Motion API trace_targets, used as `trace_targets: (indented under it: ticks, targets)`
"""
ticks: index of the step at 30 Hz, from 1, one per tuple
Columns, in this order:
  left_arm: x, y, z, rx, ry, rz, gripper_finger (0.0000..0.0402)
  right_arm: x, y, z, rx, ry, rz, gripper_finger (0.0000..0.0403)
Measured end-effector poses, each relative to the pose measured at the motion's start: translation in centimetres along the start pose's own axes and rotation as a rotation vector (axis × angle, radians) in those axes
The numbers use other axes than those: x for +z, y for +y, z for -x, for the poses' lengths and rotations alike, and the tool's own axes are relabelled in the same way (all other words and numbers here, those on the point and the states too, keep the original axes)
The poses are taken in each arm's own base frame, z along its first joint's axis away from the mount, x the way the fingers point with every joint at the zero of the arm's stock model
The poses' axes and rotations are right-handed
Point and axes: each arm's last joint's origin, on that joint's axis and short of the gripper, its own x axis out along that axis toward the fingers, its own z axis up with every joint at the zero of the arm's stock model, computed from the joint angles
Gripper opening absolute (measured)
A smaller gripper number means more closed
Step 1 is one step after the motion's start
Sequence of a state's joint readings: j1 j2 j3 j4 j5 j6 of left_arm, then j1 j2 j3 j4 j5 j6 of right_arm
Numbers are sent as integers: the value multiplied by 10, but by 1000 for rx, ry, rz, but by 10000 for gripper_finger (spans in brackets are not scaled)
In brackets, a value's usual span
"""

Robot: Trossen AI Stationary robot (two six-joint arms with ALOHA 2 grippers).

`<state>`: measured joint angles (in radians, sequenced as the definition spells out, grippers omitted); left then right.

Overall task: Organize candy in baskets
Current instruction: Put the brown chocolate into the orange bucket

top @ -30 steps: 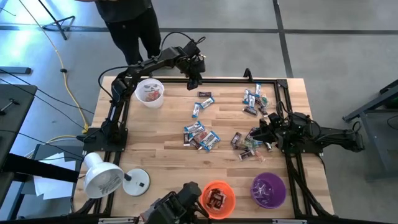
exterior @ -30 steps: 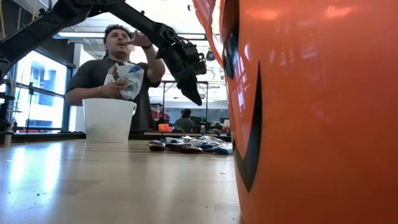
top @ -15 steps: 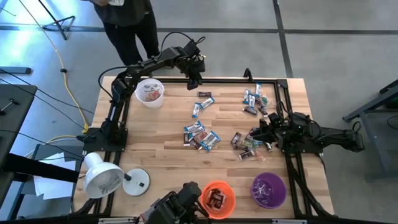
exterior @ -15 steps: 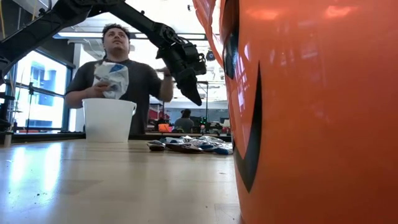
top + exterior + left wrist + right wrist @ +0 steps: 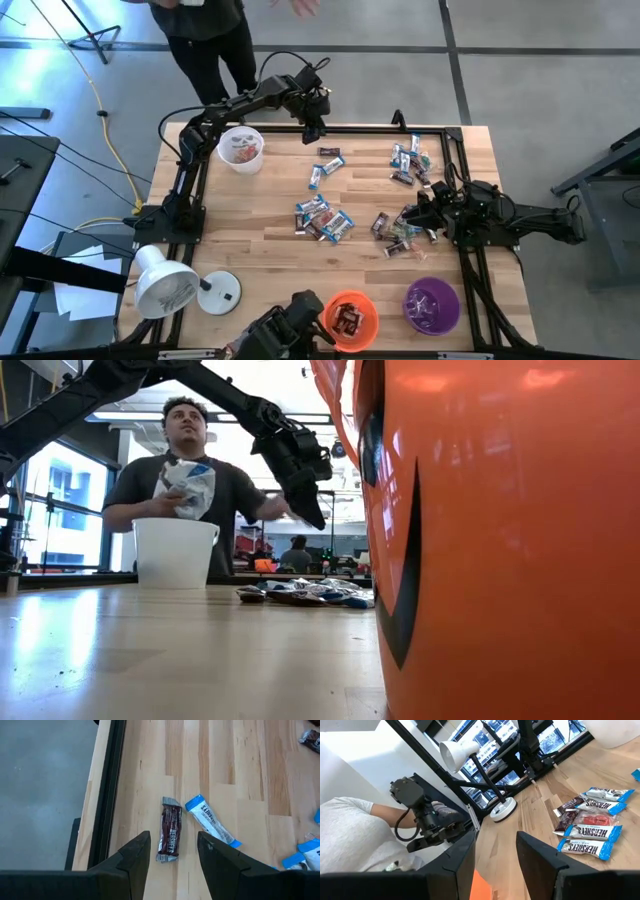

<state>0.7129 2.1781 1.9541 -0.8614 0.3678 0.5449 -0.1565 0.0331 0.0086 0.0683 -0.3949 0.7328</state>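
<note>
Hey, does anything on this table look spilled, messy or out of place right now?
Yes. Most candy lies scattered loose across the wooden table instead of in the baskets. A white lamp stands upright on its base near the left corner.

Four cameras: one overhead, one at tabletop level, one on each wrist.
The low one sits close against the orange basket (image 5: 500,540); overhead and left wrist views share a brown candy bar (image 5: 169,835).
</note>
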Motion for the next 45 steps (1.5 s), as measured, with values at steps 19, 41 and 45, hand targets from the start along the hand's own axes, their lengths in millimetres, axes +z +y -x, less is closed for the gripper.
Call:
trace_targets:
  ticks: [19, 41, 45]
  targets:
    - [-25, 5, -47, -94, 138, 58, 152, 0, 0, 0, 0, 0, 0, 138]
    - [-23, -1, -67, -123, 114, -257, 119, 0, 0, 0, 0, 0, 0, 138]
    - [-19, 2, -68, -92, 80, -274, 117, 0, 0, 0, 0, 0, 0, 138]
